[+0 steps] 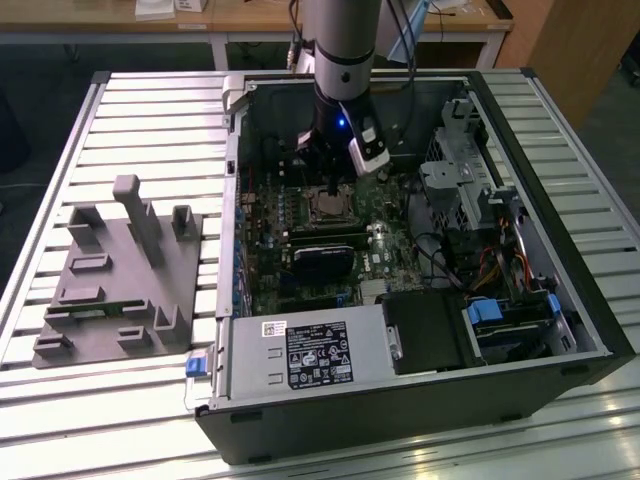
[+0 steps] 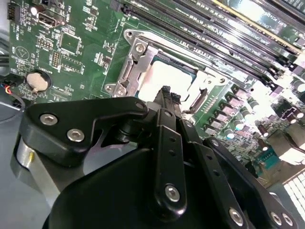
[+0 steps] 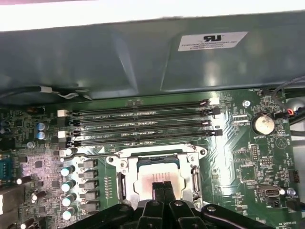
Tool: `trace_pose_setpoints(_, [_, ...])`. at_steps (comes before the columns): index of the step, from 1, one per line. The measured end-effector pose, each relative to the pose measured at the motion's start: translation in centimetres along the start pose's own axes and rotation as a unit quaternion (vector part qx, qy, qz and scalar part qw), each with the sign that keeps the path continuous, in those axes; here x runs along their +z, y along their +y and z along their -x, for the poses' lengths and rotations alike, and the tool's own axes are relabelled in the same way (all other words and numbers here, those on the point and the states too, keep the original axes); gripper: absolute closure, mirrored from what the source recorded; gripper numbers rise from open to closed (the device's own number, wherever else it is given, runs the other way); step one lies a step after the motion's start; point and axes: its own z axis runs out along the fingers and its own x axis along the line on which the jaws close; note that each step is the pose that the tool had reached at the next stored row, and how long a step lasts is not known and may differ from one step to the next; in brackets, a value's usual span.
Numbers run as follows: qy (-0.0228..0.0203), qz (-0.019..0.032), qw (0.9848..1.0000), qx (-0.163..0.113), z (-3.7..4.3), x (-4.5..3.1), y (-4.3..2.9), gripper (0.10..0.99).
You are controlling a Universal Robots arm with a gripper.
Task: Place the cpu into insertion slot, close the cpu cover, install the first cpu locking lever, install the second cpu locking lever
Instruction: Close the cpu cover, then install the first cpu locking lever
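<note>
Slatted metal table [image 1: 120, 110], wooden desks behind it; carries two items.

1. Grey fixture [image 1: 110, 290], with upright pegs, towards the table's edge on the exterior view's left. A green memory module rests in it.

2. Open computer case [image 1: 400, 420], lying on its side across the middle of the table, green board [image 3: 238, 157] facing up.
- Insertion slot [image 3: 143, 163]: on the board's far half, nearer the case wall on the exterior view's left. Long black memory slots [image 3: 143, 121] run just beside it.
- Cpu [image 3: 151, 175]: seated in the slot, pale metal face up and level with the board.
- Cpu cover [image 3: 152, 153]: silver frame, appears to lie flat around the cpu with the face showing through its window. Whether it is latched cannot be told, and the locking levers cannot be made out clearly.
- Coin battery [image 3: 262, 124]: on the board, well apart from the slot.

3. Arm [image 1: 340, 40], entering the case from above over the far wall.
- Gripper [image 3: 163, 187]: both fingers pressed together to a thin seam, nothing between them.
- Relation to the cpu: the chip lies straight below the tips, along the tool's own axis. In both wrist views the joined tips overlap the chip's face inside the cover's window. Touching or just above cannot be told.
- The cpu is square, so no long axis governs the approach; its sides run parallel to the memory slots.
</note>
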Motion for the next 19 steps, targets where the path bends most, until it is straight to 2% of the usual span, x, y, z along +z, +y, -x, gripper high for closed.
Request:
trace_pose_setpoints(9, [0.0000,0.0001,1.0000,0.000,0.02,-1.60,0.16,0.980])
trace_pose_setpoints(19, [0.0000,0.0001,1.0000,0.000,0.03,-1.66,0.17,0.980])
